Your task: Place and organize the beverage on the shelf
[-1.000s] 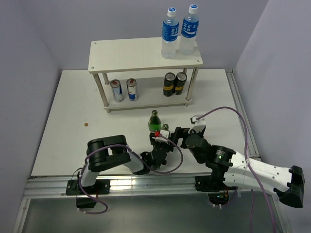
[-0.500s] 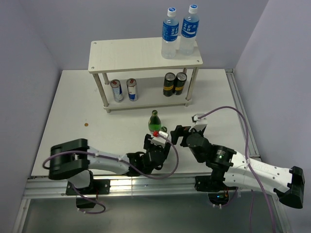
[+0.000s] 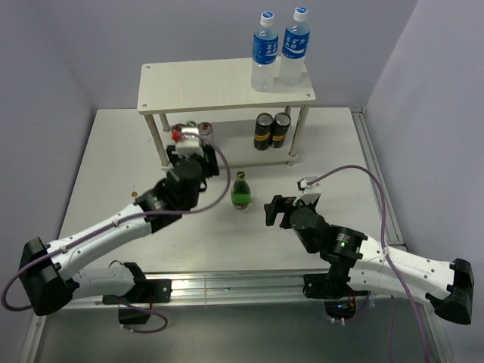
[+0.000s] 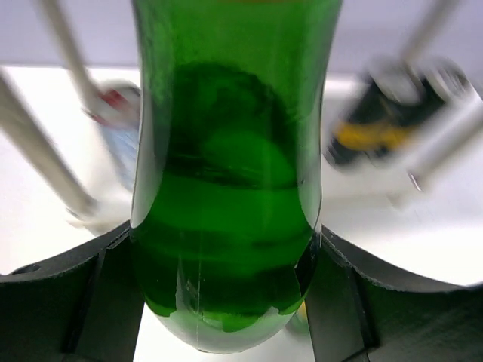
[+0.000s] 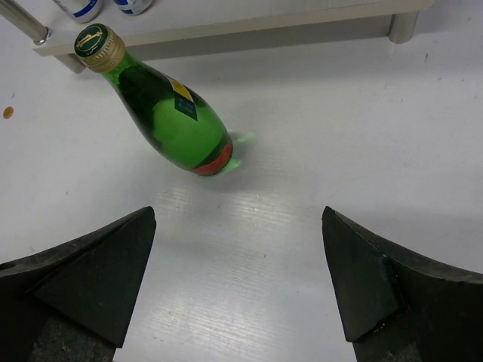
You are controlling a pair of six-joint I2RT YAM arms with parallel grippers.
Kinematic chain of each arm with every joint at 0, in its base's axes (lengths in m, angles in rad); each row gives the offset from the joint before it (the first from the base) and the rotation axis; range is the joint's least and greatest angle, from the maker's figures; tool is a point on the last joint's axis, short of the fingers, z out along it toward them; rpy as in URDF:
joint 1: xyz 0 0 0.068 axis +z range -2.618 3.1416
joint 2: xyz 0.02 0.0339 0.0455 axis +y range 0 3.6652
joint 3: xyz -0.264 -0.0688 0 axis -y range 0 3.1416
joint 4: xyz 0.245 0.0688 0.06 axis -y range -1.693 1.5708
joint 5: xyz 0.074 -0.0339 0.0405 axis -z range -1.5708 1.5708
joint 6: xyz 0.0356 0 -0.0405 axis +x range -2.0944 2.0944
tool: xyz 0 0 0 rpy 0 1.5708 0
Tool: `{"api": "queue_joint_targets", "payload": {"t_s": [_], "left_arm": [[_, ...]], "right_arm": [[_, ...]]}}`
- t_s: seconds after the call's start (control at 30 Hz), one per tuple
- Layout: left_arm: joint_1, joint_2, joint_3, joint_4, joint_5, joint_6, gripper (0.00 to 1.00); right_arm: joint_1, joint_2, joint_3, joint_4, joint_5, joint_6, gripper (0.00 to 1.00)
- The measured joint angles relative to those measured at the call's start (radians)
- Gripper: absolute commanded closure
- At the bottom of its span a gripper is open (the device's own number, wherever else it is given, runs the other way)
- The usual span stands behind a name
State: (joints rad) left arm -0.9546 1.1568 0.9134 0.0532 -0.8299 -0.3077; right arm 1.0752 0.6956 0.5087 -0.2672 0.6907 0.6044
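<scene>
Left claw (image 4: 226, 302) pinches a green bottle (image 4: 226, 188): go slow, keep it upright, set it on the shelf (image 3: 204, 87) clear of the cans (image 3: 271, 130); right claw (image 5: 238, 226) is spread wide.

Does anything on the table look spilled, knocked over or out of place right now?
Nothing spilled or tipped. One oddity: a small orange-brown speck on the table, left of the standing green bottle; too small to identify. The left gripper holds a second green bottle.

Lab test cell: white bench (image 3: 106, 162) boxed by bare grey walls (image 3: 45, 91), aluminium rail (image 3: 249, 286) under my bases, loose purple cables (image 3: 355, 172).
</scene>
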Motion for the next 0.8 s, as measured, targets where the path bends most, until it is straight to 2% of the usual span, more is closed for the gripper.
{"api": "queue_joint_targets", "payload": {"t_s": [0.1,0.2,0.43,0.57,0.8], "left_arm": [[0.138,0.026,0.131,-0.059,0.041,0.043,1.00],[0.254,0.114,0.337,-0.112,0.090,0.085,1.00],[0.383,0.271,0.669,-0.192,0.183,0.137,1.00],[0.433,0.341,0.764,-0.205,0.207,0.158,1.00],[0.532,0.413,0.790,-0.235,0.235,0.166,1.00]], "right_arm": [[0.000,0.000,0.000,0.003,0.000,0.000,0.02],[0.000,-0.003,0.000,0.005,0.000,0.000,0.02],[0.000,-0.031,-0.003,0.005,0.002,0.000,0.02],[0.000,-0.065,-0.015,-0.002,0.005,0.001,0.02],[-0.001,-0.090,-0.029,-0.005,0.016,0.001,0.02]]}}
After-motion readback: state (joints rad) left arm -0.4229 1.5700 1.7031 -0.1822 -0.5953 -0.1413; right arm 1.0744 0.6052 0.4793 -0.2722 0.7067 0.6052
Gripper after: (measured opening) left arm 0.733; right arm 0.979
